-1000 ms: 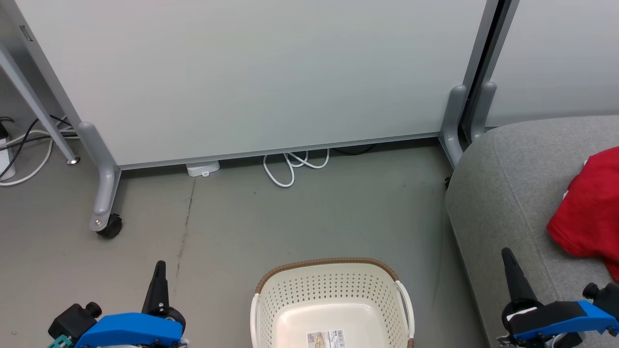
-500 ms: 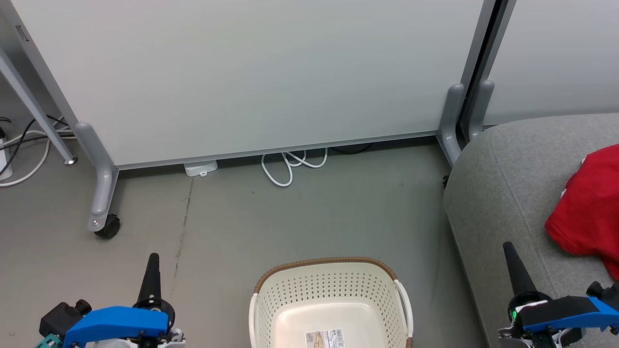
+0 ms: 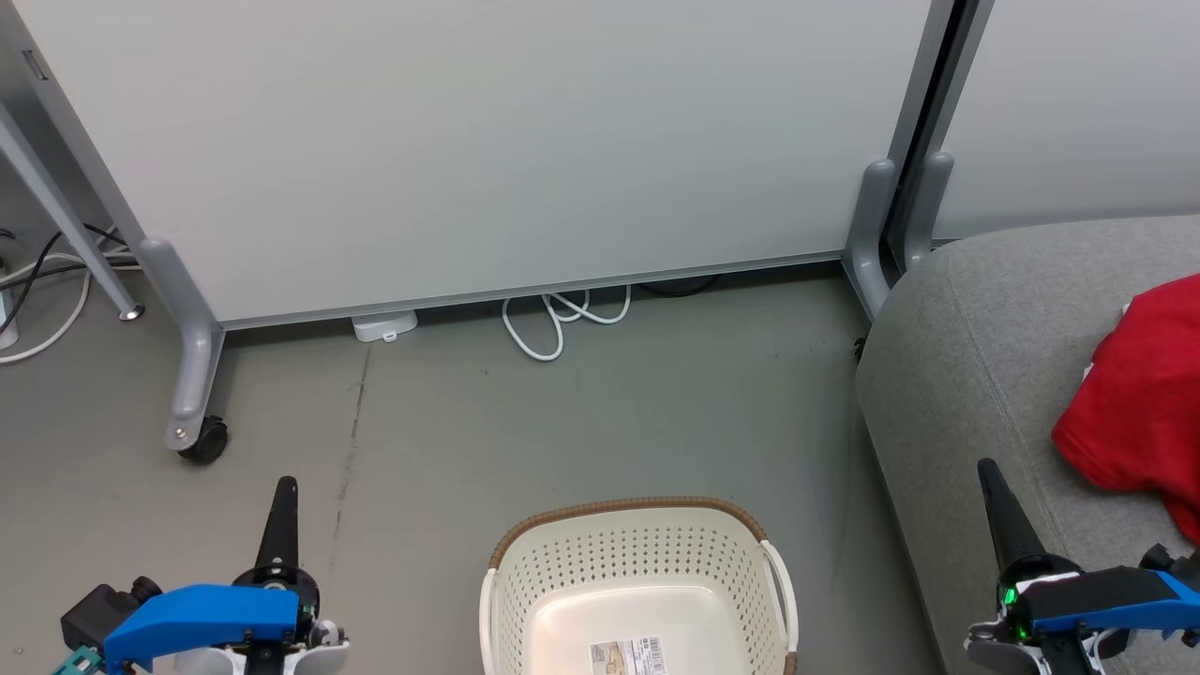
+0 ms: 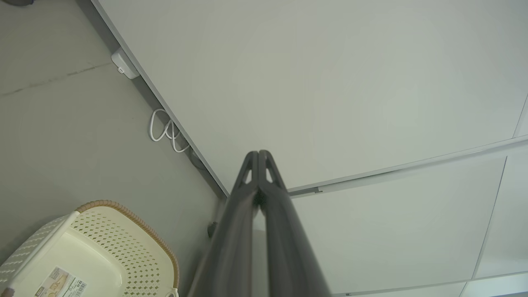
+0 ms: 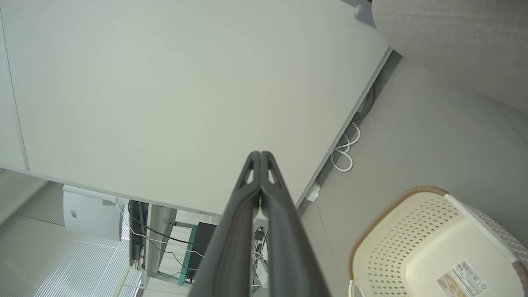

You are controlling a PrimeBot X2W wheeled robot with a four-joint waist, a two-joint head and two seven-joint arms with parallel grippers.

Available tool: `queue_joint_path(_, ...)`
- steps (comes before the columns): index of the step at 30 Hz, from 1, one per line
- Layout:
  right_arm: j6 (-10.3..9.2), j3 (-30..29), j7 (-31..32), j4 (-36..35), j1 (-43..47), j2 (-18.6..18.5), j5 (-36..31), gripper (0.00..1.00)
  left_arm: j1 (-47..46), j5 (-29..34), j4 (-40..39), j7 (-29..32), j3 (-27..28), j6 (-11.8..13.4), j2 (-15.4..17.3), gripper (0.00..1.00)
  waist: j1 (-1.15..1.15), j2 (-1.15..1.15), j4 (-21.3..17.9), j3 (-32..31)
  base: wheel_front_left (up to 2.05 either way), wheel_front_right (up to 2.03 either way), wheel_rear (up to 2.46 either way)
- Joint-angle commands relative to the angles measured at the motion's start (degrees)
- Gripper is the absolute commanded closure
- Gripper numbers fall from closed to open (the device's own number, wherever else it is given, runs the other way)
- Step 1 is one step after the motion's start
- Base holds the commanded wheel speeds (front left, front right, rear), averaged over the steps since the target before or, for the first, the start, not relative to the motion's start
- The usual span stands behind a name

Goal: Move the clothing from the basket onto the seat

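We see the clothing point(image 3: 1139, 403), bright red and crumpled with a sliver of white at its left edge, lying on the light-grey seat point(image 3: 956, 375) at the right; it runs out of frame, so we cannot tell its long axis. The cream perforated basket point(image 3: 637, 553), brown-rimmed, stands mouth-up on the floor, near and centre. A barcoded sticker point(image 3: 630, 654) on its bottom is too small to read. Our left gripper point(image 3: 284, 485) and right gripper point(image 3: 986, 466) are pinched together on open air
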Motion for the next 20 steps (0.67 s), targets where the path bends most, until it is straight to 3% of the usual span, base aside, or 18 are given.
queue_joint_path(1,0.03,-0.1,0.2,-0.5,-1.3,-0.5,1.7,1.0,-1.4,-1.4,-0.8,0.4,0.4,-0.1,-0.1,1.0,0.0,0.0,0.0,0.0,0.0,0.0,0.0)
queue_joint_path(20,0.04,-0.4,1.8,-0.5,-2.1,-0.5,10.8,1.0,-2.0,-9.6,-2.0,2.8,2.0,-0.2,-0.2,1.0,0.0,0.0,-0.5,0.2,0.0,0.0,0.0)
